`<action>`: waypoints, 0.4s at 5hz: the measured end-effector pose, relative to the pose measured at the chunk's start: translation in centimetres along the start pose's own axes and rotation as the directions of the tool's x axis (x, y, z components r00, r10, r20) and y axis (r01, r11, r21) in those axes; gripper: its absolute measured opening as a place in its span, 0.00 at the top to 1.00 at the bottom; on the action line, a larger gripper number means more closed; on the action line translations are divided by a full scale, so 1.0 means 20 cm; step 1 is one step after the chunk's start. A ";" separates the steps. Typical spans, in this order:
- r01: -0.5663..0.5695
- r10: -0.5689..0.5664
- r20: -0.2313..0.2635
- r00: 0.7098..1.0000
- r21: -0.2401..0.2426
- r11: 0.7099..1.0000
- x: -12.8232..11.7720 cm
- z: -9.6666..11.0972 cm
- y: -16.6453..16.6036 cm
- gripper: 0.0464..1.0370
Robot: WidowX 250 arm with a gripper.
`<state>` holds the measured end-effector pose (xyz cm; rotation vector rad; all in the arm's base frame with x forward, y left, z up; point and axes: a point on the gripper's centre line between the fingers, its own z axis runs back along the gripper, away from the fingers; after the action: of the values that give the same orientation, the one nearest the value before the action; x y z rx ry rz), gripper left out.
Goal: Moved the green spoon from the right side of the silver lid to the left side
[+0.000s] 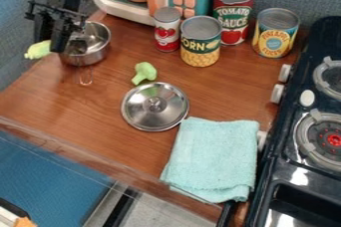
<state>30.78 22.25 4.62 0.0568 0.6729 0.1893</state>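
At your far left, a pale green toy (pixel 38 50) shows beside the gripper (pixel 59 46), which hangs by the small metal pot (pixel 99 51); you can't tell whether it is clenched or released. Farther right on your desk (pixel 100 106), the green broccoli-shaped toy (pixel 144 72) lies just beyond the silver lid (pixel 154 116). Next comes your folded aqua cloth (pixel 213 156).

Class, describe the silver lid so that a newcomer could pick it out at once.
Find the black stove, then the turquoise towel left of it. The lid lies by the towel's upper left corner, below the green broccoli piece. It is a round, shallow metal disc with a central knob, unlike the deep pot.
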 end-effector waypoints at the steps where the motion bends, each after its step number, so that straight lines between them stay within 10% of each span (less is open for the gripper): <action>1: -0.017 0.017 0.008 1.000 -0.023 1.000 0.01 0.01 0.01 0.66; 2: -0.018 0.019 0.031 0.999 -0.030 0.999 0.04 0.02 0.00 0.66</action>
<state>31.58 22.48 4.55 0.0370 0.6383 0.2156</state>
